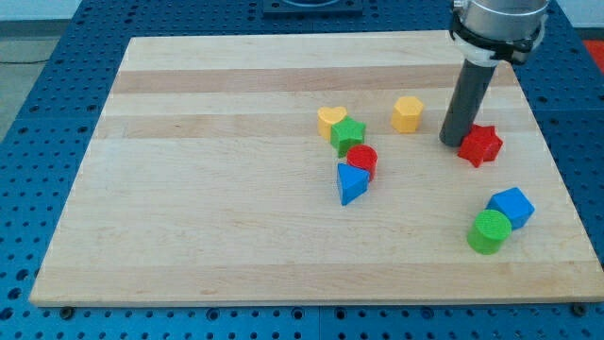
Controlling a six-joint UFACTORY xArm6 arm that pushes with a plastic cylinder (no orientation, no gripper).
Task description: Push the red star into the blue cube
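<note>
The red star (481,144) lies on the wooden board at the view's right. The blue cube (512,206) lies below it, toward the view's bottom right, with a green cylinder (489,231) touching its lower left side. My tip (452,142) is the lower end of the dark rod, and it rests against the red star's left side. The star and the blue cube are apart, with bare board between them.
A yellow hexagon (408,113) lies left of the rod. Near the board's middle is a cluster: a yellow heart (331,119), a green star (348,134), a red cylinder (362,160) and a blue triangle (351,182). The board's right edge (557,161) is near the star.
</note>
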